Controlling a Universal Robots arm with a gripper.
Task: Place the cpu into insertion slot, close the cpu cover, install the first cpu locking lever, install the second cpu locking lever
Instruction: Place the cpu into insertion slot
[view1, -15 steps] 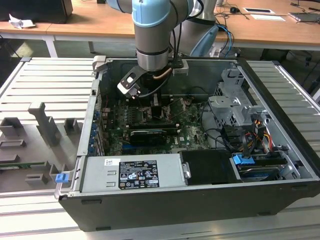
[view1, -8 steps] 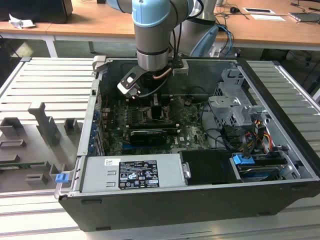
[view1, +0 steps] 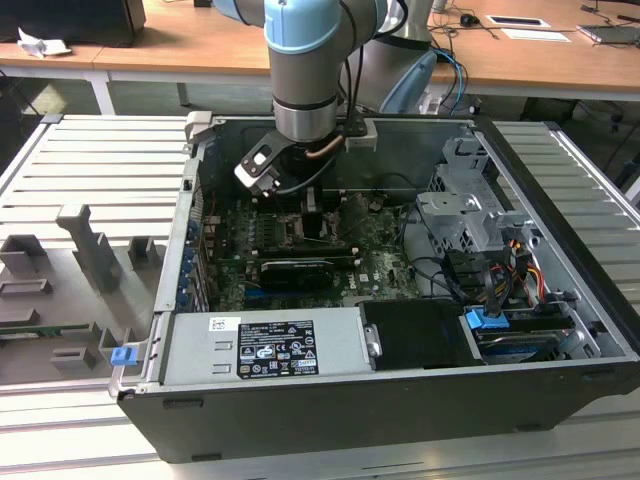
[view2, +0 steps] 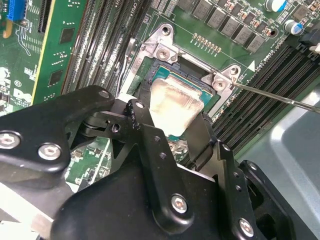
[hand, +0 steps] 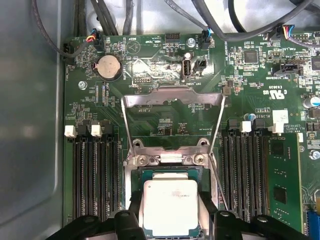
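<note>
My claw (view2: 167, 122), closed to chip width on the cpu (hand: 170, 207), hangs over the insertion slot (hand: 150, 173) directly beneath it; a tilted release may seat it crooked.

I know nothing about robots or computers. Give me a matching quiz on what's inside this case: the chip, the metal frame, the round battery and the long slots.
Things:
1 cpu
2 cpu cover
3 coin battery
4 memory slots

States:
A round, silvery
B swung up, open
C long, black, in rows
D pale square, jaws of the gripper shut on it

Pairs: 1-D, 2-B, 3-A, 4-C
</note>
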